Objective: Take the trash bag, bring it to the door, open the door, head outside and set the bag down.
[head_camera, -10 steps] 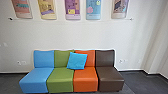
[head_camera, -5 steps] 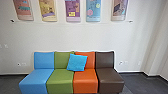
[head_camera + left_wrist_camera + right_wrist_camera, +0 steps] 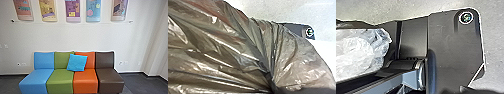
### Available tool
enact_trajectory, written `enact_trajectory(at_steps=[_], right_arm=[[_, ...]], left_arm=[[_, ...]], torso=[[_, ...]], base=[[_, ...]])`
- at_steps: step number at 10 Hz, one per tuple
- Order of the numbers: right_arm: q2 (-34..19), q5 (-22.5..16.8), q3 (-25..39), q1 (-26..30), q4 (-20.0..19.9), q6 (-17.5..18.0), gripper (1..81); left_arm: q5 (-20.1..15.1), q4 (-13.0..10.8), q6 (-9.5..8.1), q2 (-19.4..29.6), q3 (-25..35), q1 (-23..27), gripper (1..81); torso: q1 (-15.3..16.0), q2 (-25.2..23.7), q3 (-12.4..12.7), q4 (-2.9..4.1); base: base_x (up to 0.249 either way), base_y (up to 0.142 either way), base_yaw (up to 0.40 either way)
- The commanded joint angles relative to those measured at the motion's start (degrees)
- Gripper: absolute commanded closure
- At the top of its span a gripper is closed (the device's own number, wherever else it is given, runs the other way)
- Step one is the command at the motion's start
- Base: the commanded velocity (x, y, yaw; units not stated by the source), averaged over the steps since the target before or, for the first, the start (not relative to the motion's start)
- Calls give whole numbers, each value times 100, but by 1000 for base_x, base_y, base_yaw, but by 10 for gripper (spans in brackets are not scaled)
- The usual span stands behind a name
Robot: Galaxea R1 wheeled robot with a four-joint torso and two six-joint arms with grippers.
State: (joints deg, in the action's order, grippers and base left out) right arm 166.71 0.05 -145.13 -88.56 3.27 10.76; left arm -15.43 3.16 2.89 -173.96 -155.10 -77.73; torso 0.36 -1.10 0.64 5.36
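fingers, left and right: can't tell how they stand; shiny brownish plastic trash bag (image 3: 230, 50) gathers into tight pleats.

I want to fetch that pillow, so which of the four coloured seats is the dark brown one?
The brown seat is the one at the row's right end in the head view, beside the orange seat.

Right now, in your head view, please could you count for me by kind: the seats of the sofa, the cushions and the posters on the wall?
Seats: 4 (blue seat, green seat, orange seat, brown seat)
Cushions: 1 (bright blue cushion)
Posters: 5
Total: 10
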Motion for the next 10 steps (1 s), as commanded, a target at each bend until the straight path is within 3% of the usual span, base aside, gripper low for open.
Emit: enact_trajectory(at_steps=[1, 10], right_arm=[[-21, -295, 21, 299, 51, -4, 10], [-12, -304, 3, 308, 51, -13, 10]], left_arm=[[-381, -8, -7, 19, 15, 420, 811], [-399, -17, 10, 28, 15, 438, 811]], torso=[[2, 0, 0, 0], [0, 0, 0, 0]], base=[[0, 0, 0], [0, 0, 0]])
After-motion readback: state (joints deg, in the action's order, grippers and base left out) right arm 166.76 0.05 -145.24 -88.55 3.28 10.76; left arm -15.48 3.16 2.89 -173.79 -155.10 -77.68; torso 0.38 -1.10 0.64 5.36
